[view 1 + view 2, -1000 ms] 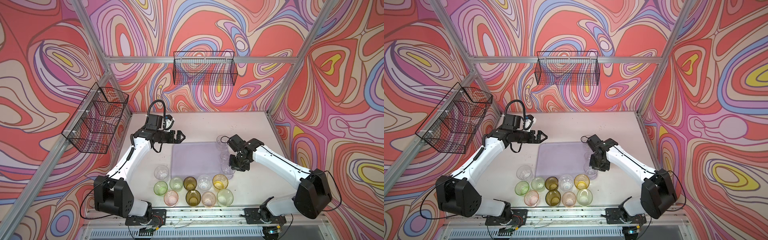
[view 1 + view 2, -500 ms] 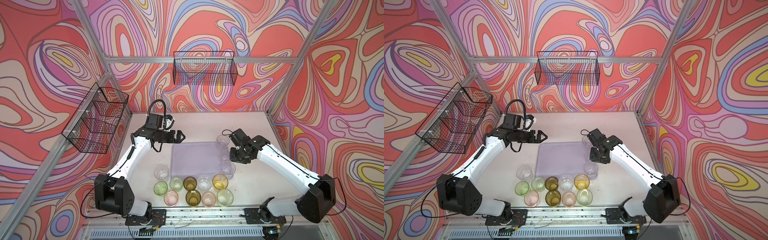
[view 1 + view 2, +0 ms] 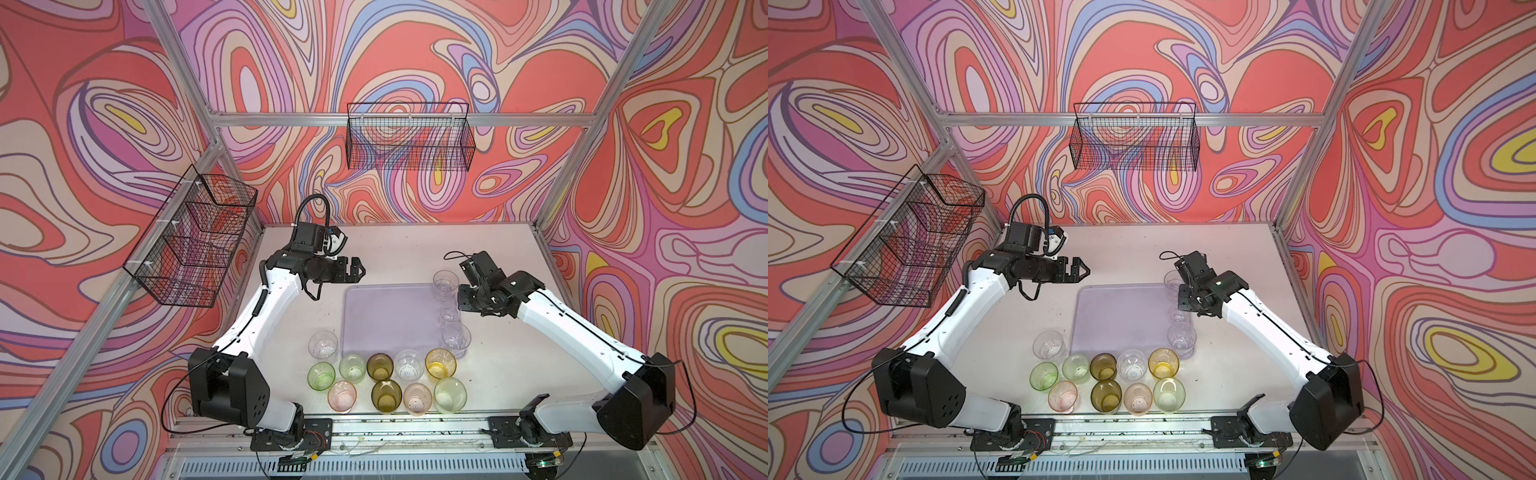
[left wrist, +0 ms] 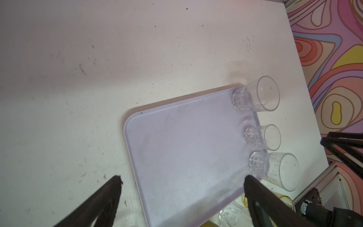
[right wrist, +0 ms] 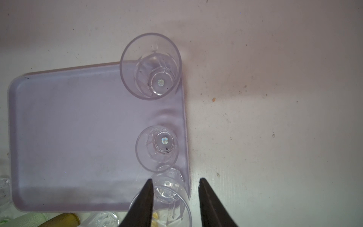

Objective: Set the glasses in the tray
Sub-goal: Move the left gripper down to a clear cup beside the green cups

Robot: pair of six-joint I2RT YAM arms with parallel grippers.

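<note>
The lilac tray (image 3: 386, 320) (image 3: 1117, 320) lies mid-table. Three clear glasses stand in a row along its right edge: far (image 3: 444, 284) (image 5: 151, 66), middle (image 3: 449, 314) (image 5: 157, 147) and near (image 3: 456, 338) (image 5: 169, 192). My right gripper (image 3: 461, 300) (image 5: 175, 180) hovers open above that row, about its middle, holding nothing. My left gripper (image 3: 359, 268) (image 4: 182, 177) hangs wide open and empty above the tray's (image 4: 176, 147) far left corner. Several more glasses, clear (image 3: 323, 345), green (image 3: 321, 375), olive (image 3: 380, 366), amber (image 3: 440, 363) and pink (image 3: 342, 395), stand on the table in front of the tray.
Black wire baskets hang on the back wall (image 3: 409, 137) and the left wall (image 3: 191, 245). The loose glasses crowd together in two rows between the tray and the front rail (image 3: 395, 424). Bare white tabletop (image 3: 415, 249) stretches behind the tray.
My right gripper has opened off the near clear glass, leaving it on the tray, and has risen and drawn back toward the far end of the row. The left arm has not moved.
</note>
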